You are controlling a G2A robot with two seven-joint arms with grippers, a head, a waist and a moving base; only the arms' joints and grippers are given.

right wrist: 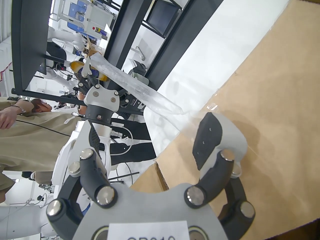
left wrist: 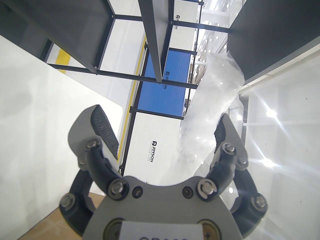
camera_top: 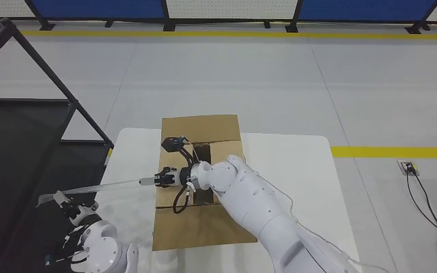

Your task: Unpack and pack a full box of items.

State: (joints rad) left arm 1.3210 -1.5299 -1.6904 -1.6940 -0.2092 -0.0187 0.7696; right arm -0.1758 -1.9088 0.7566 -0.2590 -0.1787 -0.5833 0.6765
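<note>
Your left gripper (left wrist: 160, 112) and right gripper (right wrist: 150, 123) both gape, so clamp the left one on the tape (left wrist: 215, 88) clinging to one pad (left wrist: 220, 129), then peel steadily off the box (camera_top: 198, 126).

The right arm (camera_top: 259, 205) has glossy white, rounded shells that thicken toward the shoulder, and a thin black cable (camera_top: 180, 199) loops under its wrist. The left arm (camera_top: 102, 247) has the same white shells, with dark cables at its joints. Each wrist ends in a grey metal plate (left wrist: 160, 201) studded with silver screws. It carries black curved links (left wrist: 100, 162) and pale grey jaws. The left pads (left wrist: 105, 131) are ribbed black rubber. The right pad (right wrist: 207, 141) is smooth black with tiny dots. A white label (right wrist: 147, 229) with dark print sits on the plate.
</note>
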